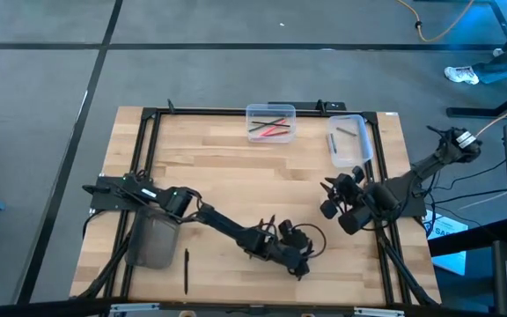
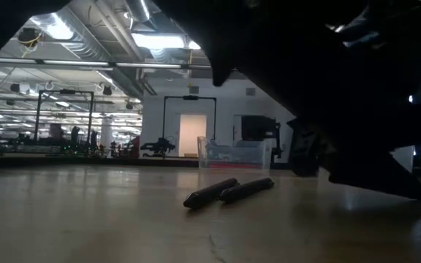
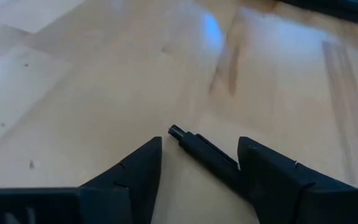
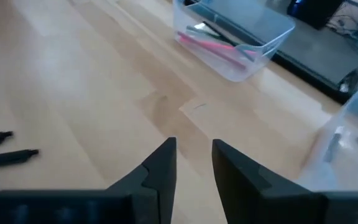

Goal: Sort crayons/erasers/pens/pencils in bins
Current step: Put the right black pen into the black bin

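Two dark pens [image 2: 229, 191], three bins [image 1: 271, 122] on table

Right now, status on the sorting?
Left gripper open, straddling a dark pen on the table. Right gripper empty, hovering mid-table. Another pen beside the grey bin.

No readable text, labels, brands, numbers or signs in any view except large lettering on the white and blue box right of the table, nothing legible on the bins, the pens, the wooden table, the arms or in the room behind
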Robot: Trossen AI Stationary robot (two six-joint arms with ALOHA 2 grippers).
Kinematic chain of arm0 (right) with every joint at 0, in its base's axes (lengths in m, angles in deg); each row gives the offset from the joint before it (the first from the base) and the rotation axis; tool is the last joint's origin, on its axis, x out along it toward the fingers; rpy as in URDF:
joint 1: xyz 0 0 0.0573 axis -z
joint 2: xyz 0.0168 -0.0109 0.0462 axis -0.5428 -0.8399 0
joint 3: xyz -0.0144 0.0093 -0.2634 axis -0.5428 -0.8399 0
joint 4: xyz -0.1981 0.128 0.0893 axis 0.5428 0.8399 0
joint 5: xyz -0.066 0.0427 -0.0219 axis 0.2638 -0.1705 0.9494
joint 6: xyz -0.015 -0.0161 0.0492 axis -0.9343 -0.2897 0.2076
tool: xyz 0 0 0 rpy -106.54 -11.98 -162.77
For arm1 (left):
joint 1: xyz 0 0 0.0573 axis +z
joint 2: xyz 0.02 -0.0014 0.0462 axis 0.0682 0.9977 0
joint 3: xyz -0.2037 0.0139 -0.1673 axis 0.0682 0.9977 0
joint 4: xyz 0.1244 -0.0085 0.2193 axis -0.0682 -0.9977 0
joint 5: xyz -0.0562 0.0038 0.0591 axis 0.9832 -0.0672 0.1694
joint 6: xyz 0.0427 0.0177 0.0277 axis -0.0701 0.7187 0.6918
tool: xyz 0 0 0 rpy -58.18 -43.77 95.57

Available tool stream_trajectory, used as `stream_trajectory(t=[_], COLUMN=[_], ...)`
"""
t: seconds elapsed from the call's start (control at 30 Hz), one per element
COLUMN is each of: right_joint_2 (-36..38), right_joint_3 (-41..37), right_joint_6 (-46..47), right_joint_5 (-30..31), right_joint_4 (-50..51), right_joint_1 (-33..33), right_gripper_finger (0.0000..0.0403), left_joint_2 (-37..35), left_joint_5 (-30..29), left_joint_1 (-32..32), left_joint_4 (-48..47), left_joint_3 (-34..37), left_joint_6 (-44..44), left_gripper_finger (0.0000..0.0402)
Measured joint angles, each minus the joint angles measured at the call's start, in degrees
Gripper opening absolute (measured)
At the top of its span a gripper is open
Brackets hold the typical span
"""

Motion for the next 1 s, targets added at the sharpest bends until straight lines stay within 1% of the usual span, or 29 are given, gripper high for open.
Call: stream_trajectory(t=[0.17,0.23,0.4,0.57,0.73,0.83,1.0], right_joint_2=[0.0,0.0,0.0,0.0,0.0,0.0,0.0], right_joint_3=[-1.2,-1.0,-0.4,-0.4,-0.4,-0.4,-0.4], right_joint_6=[2.7,2.7,2.6,2.5,2.4,2.3,2.3], right_joint_5=[1.1,2.2,2.3,2.1,2.4,2.4,2.4], right_joint_4=[-1.4,-1.4,-1.7,-1.9,-2.0,-2.0,-2.1], right_joint_1=[-2.8,-3.1,-3.3,-3.4,-3.7,-3.7,-3.7], right_gripper_finger=[0.0107,0.0107,0.0107,0.0107,0.0107,0.0107,0.0107], left_joint_2=[-0.3,-0.9,-2.5,-3.1,-3.4,-3.9,-5.2], left_joint_5=[0.0,0.4,1.1,2.1,4.4,4.5,5.0], left_joint_1=[-1.6,-2.1,-2.9,-2.3,-1.7,-1.7,-1.6], left_joint_4=[-3.2,-5.8,-12.9,-15.4,-16.1,-16.5,-21.5], left_joint_3=[-0.1,-0.1,0.0,0.1,0.1,0.2,0.3], left_joint_6=[-1.5,-1.5,-1.4,0.5,1.9,2.0,1.5], left_gripper_finger=[0.0196,0.0192,0.0171,0.0158,0.0156,0.0153,0.0135])
